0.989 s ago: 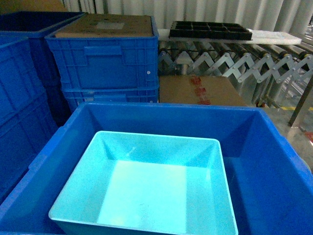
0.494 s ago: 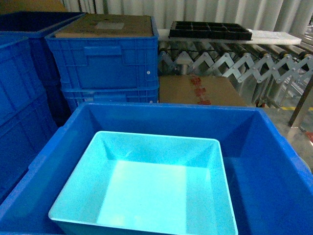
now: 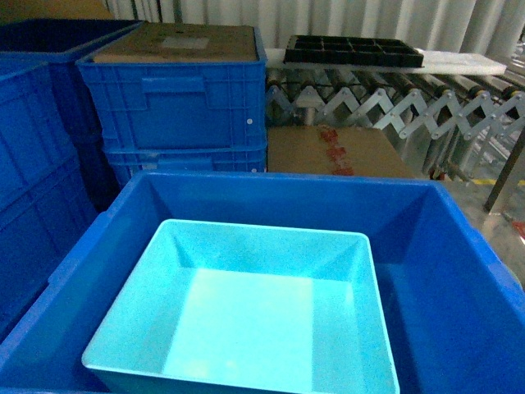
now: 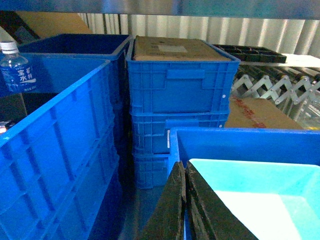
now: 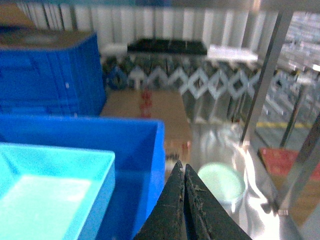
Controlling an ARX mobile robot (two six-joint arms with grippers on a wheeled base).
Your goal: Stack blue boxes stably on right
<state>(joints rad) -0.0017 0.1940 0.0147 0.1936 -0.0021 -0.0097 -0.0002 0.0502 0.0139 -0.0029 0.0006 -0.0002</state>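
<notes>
Turquoise tub (image 3: 246,328) sits inside large blue bin (image 3: 459,271), tucked toward its front-left corner, right side left bare, presumably as stacking space. Left end effector (image 4: 185,172) and right end effector (image 5: 183,172) pinched closed, holding nothing, hovering at bin's edges.

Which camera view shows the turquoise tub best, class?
The head view: the whole turquoise tub shows, sitting inside the large blue bin. The left wrist view catches only its far corner, the right wrist view only its right part.

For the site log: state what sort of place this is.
Probably a warehouse or packing area: stacked blue ribbed crates, an expandable roller conveyor carrying a black tray, and a taped cardboard carton.
</notes>
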